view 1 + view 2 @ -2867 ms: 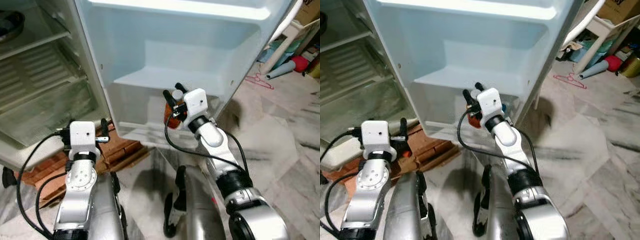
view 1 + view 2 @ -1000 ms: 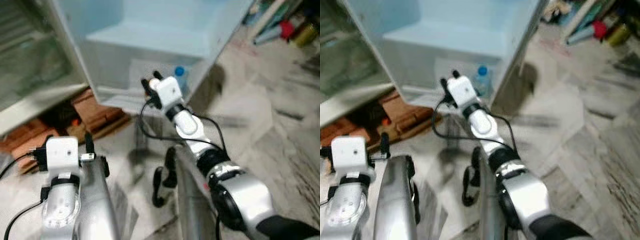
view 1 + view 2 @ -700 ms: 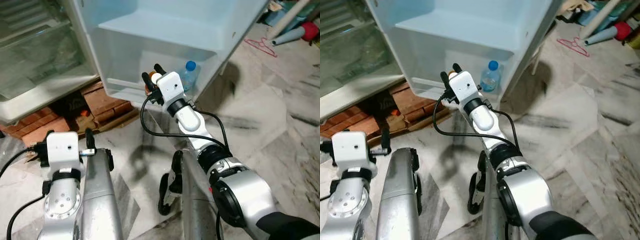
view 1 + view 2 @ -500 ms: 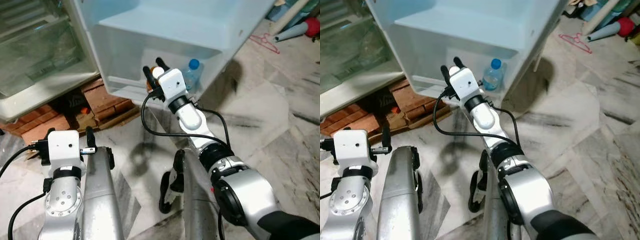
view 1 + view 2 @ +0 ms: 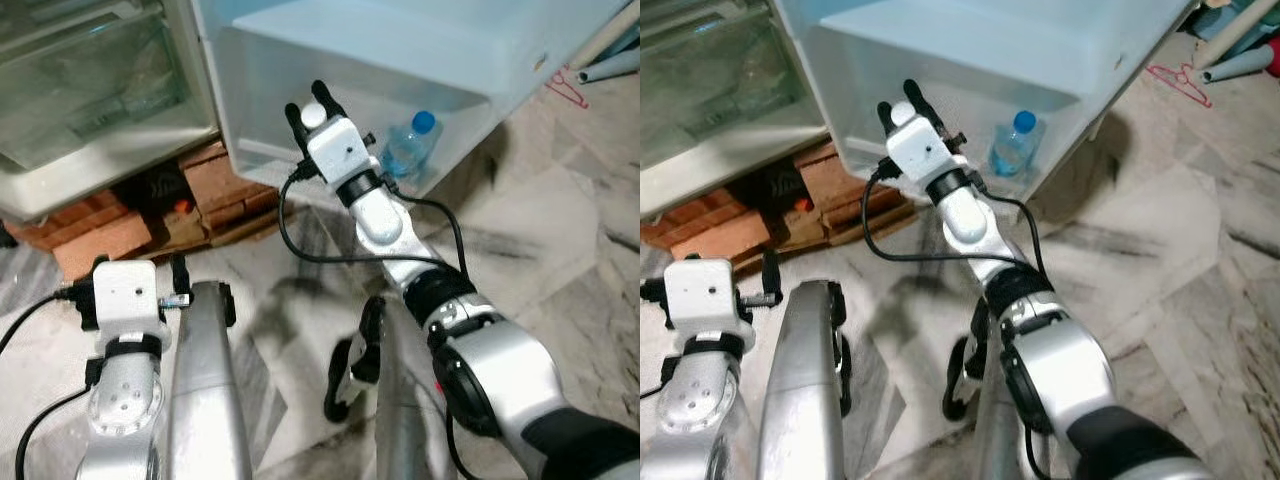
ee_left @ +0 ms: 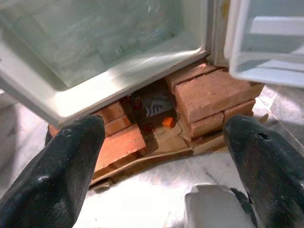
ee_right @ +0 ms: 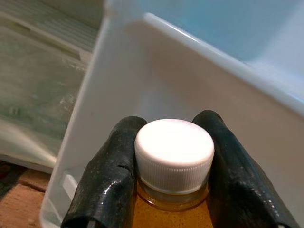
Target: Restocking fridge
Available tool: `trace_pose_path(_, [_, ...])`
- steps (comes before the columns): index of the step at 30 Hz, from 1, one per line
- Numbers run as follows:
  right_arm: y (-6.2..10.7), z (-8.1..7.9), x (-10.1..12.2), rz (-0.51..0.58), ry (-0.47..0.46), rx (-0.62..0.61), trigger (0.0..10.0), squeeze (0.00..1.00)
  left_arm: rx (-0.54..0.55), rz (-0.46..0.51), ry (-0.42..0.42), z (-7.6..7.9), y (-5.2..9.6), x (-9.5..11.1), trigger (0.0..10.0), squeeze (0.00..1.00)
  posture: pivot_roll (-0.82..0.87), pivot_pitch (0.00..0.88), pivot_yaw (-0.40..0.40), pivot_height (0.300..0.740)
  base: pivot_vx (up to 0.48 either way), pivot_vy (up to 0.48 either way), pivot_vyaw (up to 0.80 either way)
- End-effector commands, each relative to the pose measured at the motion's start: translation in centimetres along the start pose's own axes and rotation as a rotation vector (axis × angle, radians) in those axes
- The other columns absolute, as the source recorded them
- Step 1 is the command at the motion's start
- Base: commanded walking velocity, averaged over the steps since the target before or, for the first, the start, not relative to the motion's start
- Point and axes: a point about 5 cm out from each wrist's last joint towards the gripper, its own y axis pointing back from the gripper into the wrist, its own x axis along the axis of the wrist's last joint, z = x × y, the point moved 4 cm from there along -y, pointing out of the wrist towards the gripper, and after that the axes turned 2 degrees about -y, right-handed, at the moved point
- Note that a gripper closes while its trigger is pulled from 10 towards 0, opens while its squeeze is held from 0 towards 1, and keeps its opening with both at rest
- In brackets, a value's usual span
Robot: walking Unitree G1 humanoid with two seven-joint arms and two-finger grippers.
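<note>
Orange bottle, white cap up, sits clamped in the right pincer; left pincer gapes over bricks

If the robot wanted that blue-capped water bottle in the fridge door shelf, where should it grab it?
Probably by the neck, just under the blue cap, coming from above. The water bottle stands upright in the door shelf, its lower body in view. The right pincer is already shut on a white-capped bottle.

Right end effector lowering toward the door shelf

The right end effector, gripping the white-capped orange bottle, is coming down by the door shelf, while a blue-capped water bottle is now showing inside the shelf.
</note>
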Motion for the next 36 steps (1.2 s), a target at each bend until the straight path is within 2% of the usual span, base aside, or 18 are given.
trace_pose_path(1, [2.0, 0.0, -3.1, -0.125, 0.050, 0.005, 10.0, 0.00, -0.009, -0.029, 0.006, 0.1, 0.5, -0.5, 10.0, 0.00, 0.27, 0.419, -0.105, 0.514, 0.000, 0.000, 0.00])
trace_pose_path(3, [1.9, -0.2, -2.8, -0.097, 0.118, 0.024, 10.0, 0.00, -0.011, -0.026, 0.008, 0.1, 0.6, -0.4, 10.0, 0.00, 0.27, 0.430, -0.106, 0.514, 0.000, 0.000, 0.00])
trace_pose_path(7, [1.9, -0.5, -3.0, -0.111, 0.144, 0.041, 10.0, 0.00, -0.011, -0.031, 0.011, 0.1, 0.9, -0.5, 10.0, 0.00, 0.28, 0.434, -0.109, 0.514, 0.000, 0.000, 0.00])
trace_pose_path(8, [1.9, -0.6, -3.1, -0.109, 0.219, 0.045, 10.0, 0.00, -0.011, -0.040, 0.013, 0.1, 1.2, -0.7, 10.0, 0.00, 0.29, 0.437, -0.115, 0.514, 0.000, 0.000, 0.00])
trace_pose_path(9, [1.9, -0.6, -3.1, -0.109, 0.219, 0.045, 10.0, 0.00, -0.011, -0.040, 0.013, 0.1, 1.2, -0.7, 10.0, 0.00, 0.29, 0.437, -0.115, 0.514, 0.000, 0.000, 0.00])
trace_pose_path(11, [1.3, -0.3, -2.4, -0.070, 0.296, 0.031, 10.0, 0.00, -0.010, -0.045, 0.014, 0.0, 1.5, -0.7, 10.0, 0.00, 0.29, 0.445, -0.116, 0.514, 0.000, 0.000, 0.00])
trace_pose_path(15, [0.0, 0.4, -0.8, -0.010, 0.312, -0.005, 10.0, 0.00, -0.011, -0.048, 0.016, -0.1, 1.7, -0.7, 10.0, 0.00, 0.29, 0.450, -0.115, 0.514, 0.000, 0.000, 0.00])
trace_pose_path(21, [-0.5, 0.1, 0.0, 0.037, 0.361, 0.019, 10.0, 0.00, -0.017, -0.039, 0.021, 0.0, 1.6, -0.3, 10.0, 0.00, 0.30, 0.453, -0.118, 0.514, 0.000, 0.000, 0.00])
trace_pose_path(25, [-1.1, 1.3, 0.6, 0.036, 0.300, -0.037, 10.0, 0.00, -0.012, -0.046, 0.021, -0.1, 1.8, -0.5, 10.0, 0.00, 0.30, 0.452, -0.120, 0.514, 0.000, 0.000, 0.00])
trace_pose_path(28, [0.1, 1.0, -2.1, -0.102, 0.302, -0.019, 10.0, 0.00, -0.020, -0.047, 0.021, 0.1, 1.7, -0.5, 10.0, 0.00, 0.30, 0.450, -0.119, 0.514, 0.000, 0.000, 0.00])
trace_pose_path(29, [0.1, 1.0, -2.1, -0.102, 0.302, -0.019, 10.0, 0.00, -0.020, -0.047, 0.021, 0.1, 1.7, -0.5, 10.0, 0.00, 0.30, 0.450, -0.119, 0.514, 0.000, 0.000, 0.00])
trace_pose_path(30, [1.7, 0.9, -4.8, -0.255, 0.241, -0.023, 10.0, 0.00, -0.024, -0.044, 0.022, 0.3, 1.7, -0.4, 10.0, 0.00, 0.31, 0.450, -0.120, 0.514, 0.000, 0.000, 0.00])
trace_pose_path(31, [2.5, 0.9, -5.9, -0.316, 0.219, -0.027, 10.0, 0.00, -0.025, -0.042, 0.022, 0.3, 1.7, -0.3, 10.0, 0.00, 0.32, 0.449, -0.120, 0.514, 0.000, 0.000, 0.00])
trace_pose_path(36, [3.8, 0.5, -7.5, -0.412, 0.199, -0.015, 10.0, 0.00, -0.027, -0.040, 0.017, 0.2, 1.8, -0.2, 10.0, 0.00, 0.34, 0.453, -0.116, 0.514, 0.000, 0.000, 0.00])
